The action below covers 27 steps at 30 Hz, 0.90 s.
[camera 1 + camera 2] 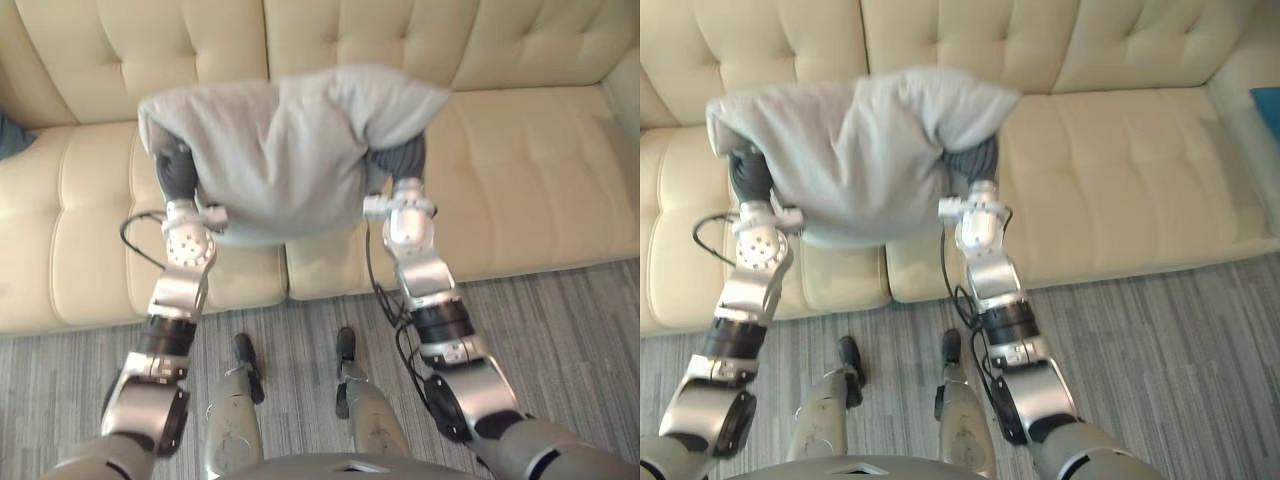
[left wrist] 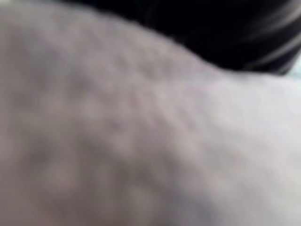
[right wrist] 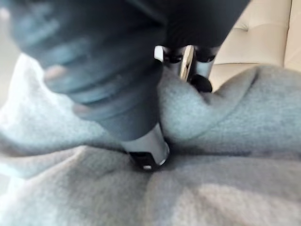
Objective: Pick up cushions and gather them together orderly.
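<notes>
- A cream sofa (image 1: 540, 170) was cropped by the frame's top edge.
- A grey cushion (image 1: 290, 150) was held at upper centre, between both hands.
- Its fabric was pinched by the right hand (image 1: 400, 158), fingers (image 3: 202, 83) dug in.
- The left hand (image 1: 177, 172) was half hidden behind it; its grip could not be told.

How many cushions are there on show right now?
1 for certain: a grey cushion, held over the sofa between the left hand and right hand. A blue scrap at the sofa's left end and another at its right may be more.
</notes>
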Available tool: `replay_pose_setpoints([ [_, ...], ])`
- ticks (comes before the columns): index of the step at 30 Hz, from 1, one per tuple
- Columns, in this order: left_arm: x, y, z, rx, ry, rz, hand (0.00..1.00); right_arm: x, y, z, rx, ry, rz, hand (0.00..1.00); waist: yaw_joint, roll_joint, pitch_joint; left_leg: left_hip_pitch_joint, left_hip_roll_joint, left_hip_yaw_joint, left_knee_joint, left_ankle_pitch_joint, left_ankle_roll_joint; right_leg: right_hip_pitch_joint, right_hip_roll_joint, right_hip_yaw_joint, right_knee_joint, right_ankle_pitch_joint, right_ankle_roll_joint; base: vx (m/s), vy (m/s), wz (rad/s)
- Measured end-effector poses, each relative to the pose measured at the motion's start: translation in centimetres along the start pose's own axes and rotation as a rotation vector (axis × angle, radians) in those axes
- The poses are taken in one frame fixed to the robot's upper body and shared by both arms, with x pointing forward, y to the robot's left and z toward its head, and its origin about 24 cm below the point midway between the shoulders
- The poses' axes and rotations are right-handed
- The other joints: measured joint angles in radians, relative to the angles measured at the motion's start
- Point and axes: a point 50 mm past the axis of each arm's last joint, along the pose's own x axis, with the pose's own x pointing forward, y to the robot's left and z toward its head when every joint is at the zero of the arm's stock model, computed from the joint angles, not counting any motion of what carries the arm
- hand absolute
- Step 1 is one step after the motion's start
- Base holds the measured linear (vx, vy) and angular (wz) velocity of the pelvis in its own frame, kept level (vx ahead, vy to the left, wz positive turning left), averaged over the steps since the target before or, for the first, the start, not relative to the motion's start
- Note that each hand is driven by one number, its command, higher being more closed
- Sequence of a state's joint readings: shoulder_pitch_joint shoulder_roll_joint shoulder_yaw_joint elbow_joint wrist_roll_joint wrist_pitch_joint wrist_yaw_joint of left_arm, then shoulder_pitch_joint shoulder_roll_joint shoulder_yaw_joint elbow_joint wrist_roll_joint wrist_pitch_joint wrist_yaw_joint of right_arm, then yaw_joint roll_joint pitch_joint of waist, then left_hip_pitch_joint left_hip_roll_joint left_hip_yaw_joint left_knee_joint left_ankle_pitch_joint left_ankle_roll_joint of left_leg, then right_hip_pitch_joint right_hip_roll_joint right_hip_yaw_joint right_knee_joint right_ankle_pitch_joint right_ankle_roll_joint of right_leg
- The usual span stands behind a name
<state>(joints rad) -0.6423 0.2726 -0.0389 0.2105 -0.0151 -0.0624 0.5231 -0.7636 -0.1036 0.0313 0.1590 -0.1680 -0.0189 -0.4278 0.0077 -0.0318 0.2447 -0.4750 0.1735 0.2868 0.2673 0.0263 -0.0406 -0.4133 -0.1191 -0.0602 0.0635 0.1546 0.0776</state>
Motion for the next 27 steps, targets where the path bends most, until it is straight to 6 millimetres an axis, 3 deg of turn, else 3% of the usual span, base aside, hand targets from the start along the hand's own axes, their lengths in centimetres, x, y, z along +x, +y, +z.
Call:
replay_pose_setpoints([
  [1, 2.6, -0.4, 2.2, -0.004, -0.07, 0.014, 1.0, 2.9, -0.3, 2.3, 0.065, -0.048, -0.084, 1.0, 0.0, 0.007, 0.018, -0.019, -0.018, -0.013, -0.064, 0.045, -0.004, -0.042, -0.008, -0.015, 0.015, 0.0, -0.001, -0.09, -0.039, 0.3],
  [3, 4.5, -0.7, 4.5, -0.036, -0.125, 0.031, 1.0, 5.0, -0.9, 4.6, 0.147, -0.092, -0.157, 1.0, 0.007, 0.012, 0.04, -0.033, -0.03, -0.014, -0.129, 0.093, -0.005, -0.091, -0.012, -0.018, 0.032, 0.0, -0.001, -0.09, -0.05, 0.22],
  [6, 6.8, -1.2, 6.9, -0.111, -0.145, 0.054, 1.0, 6.6, -1.4, 7.2, 0.26, -0.132, -0.22, 1.0, 0.012, 0.025, 0.086, -0.04, -0.041, -0.018, -0.197, 0.149, -0.003, -0.138, -0.016, -0.029, 0.062, -0.005, -0.003, -0.07, -0.046, 0.12],
  [8, 9.4, -1.8, 10.7, -0.161, -0.195, 0.057, 1.0, 8.4, -2.0, 9.4, 0.365, -0.146, -0.288, 1.0, 0.003, 0.031, 0.101, -0.108, -0.045, -0.039, -0.222, 0.189, -0.003, -0.232, -0.022, -0.045, 0.117, -0.015, -0.008, -0.09, -0.052, 0.21],
  [10, 9.9, -2.2, 13.1, -0.198, -0.248, 0.048, 1.0, 8.9, -2.4, 10.5, 0.415, -0.16, -0.323, 1.0, 0.002, 0.037, 0.129, -0.132, -0.044, -0.046, -0.225, 0.202, -0.009, -0.268, -0.033, -0.058, 0.155, -0.033, -0.011, -0.06, -0.031, 0.17],
  [17, 9.7, -2.2, 14.7, -0.297, -0.283, 0.038, 1.0, 8.4, -2.7, 12.1, 0.468, -0.215, -0.353, 1.0, 0.022, 0.038, 0.129, -0.215, -0.043, -0.047, -0.243, 0.228, -0.038, -0.422, -0.05, -0.067, 0.312, -0.109, -0.028, -0.03, -0.052, 0.12],
  [18, 9.6, -2.4, 14.7, -0.307, -0.277, 0.033, 1.0, 8.4, -2.8, 12.2, 0.469, -0.218, -0.355, 0.0, 0.023, 0.038, 0.13, -0.223, -0.043, -0.047, -0.243, 0.23, -0.04, -0.436, -0.052, -0.067, 0.325, -0.115, -0.031, -0.01, -0.034, 0.1],
  [19, 9.6, -2.7, 14.7, -0.313, -0.273, 0.028, 0.0, 8.4, -2.8, 12.2, 0.471, -0.217, -0.359, 0.0, 0.023, 0.038, 0.13, -0.234, -0.044, -0.047, -0.244, 0.233, -0.038, -0.453, -0.056, -0.066, 0.339, -0.122, -0.032, -0.01, -0.03, 0.08],
  [27, 9.6, -1.8, 15.4, -0.336, -0.294, 0.064, 0.0, 8.0, -3.1, 12.4, 0.529, -0.223, -0.412, 0.0, 0.016, 0.053, 0.138, -0.335, -0.042, -0.039, -0.243, 0.246, -0.044, -0.576, -0.059, -0.059, 0.38, -0.126, -0.035, -0.01, -0.007, 0.02],
])
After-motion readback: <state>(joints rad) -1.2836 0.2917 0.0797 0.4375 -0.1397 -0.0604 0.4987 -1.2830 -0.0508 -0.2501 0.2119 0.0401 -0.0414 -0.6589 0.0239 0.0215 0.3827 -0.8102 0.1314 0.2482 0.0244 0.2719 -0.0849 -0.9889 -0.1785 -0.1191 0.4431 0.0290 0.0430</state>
